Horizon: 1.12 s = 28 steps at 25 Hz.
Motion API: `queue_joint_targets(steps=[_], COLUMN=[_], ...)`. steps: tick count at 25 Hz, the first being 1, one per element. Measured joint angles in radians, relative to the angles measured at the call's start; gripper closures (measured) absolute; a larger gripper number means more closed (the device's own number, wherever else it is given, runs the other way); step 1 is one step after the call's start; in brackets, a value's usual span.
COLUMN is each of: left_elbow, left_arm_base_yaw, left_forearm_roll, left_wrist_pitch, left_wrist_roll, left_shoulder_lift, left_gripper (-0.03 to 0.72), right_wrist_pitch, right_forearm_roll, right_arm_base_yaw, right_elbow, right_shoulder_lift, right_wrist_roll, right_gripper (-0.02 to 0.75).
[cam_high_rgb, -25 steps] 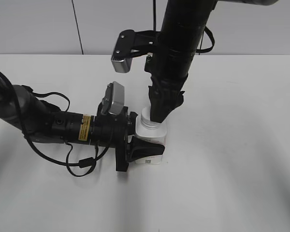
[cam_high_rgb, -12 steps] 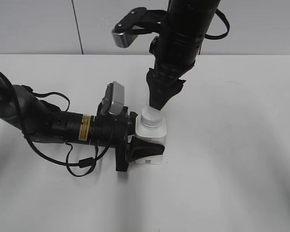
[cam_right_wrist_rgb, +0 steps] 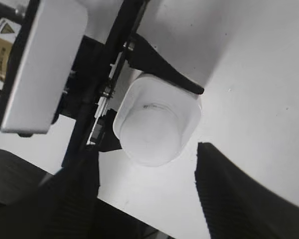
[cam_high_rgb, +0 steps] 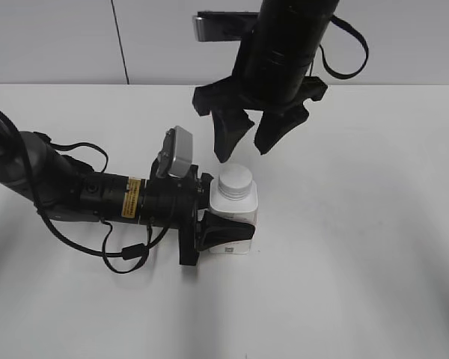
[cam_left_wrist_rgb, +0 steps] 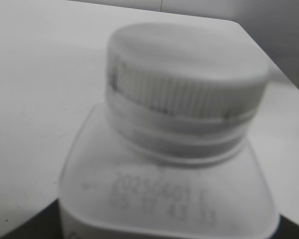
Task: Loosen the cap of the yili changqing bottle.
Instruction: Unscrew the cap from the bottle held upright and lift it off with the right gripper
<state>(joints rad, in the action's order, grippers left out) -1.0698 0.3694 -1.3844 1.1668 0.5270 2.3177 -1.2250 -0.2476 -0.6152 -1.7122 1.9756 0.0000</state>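
The yili changqing bottle (cam_high_rgb: 239, 212) stands upright on the white table, squat and white. Its ribbed white cap (cam_high_rgb: 235, 180) sits on the neck. My left gripper (cam_high_rgb: 220, 211) reaches in level from the left and is shut on the bottle's body, with one black finger (cam_high_rgb: 226, 230) across the near face. The left wrist view shows the cap (cam_left_wrist_rgb: 184, 64) and the bottle's shoulder (cam_left_wrist_rgb: 164, 194) close up and blurred. My right gripper (cam_high_rgb: 248, 148) hangs open just above the cap, not touching it. From above, the bottle (cam_right_wrist_rgb: 189, 112) and cap (cam_right_wrist_rgb: 152, 133) lie beyond the right gripper (cam_right_wrist_rgb: 149, 186).
The left arm (cam_high_rgb: 75, 191) with its cables lies along the table on the left. The right arm (cam_high_rgb: 284, 52) comes down from above the bottle. A grey wall (cam_high_rgb: 60, 37) runs behind the table. White tabletop (cam_high_rgb: 359, 224) spreads to the right and front.
My right gripper has risen off the cap and turned about its axis, so both fingers now show spread apart above it. The bottle and left arm have not moved.
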Motion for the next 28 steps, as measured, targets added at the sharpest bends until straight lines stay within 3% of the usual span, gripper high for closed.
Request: queue_joint_targets(steps=[8, 28], left_elbow=[0.0, 0.0], left_arm_base_yaw=[0.0, 0.0], left_forearm_roll=[0.002, 0.01], left_wrist_pitch=[0.0, 0.001], left_wrist_roll=[0.001, 0.005], left_shoulder_lift=[0.0, 0.0], left_gripper=[0.294, 0.295], right_wrist_pitch=[0.0, 0.001], right_forearm_roll=[-0.005, -0.019], right_arm_base_yaw=[0.0, 0.0], right_elbow=[0.0, 0.001], right_shoulder_lift=[0.0, 0.078], right_wrist_roll=[0.276, 0.332], right_gripper=[0.256, 0.257])
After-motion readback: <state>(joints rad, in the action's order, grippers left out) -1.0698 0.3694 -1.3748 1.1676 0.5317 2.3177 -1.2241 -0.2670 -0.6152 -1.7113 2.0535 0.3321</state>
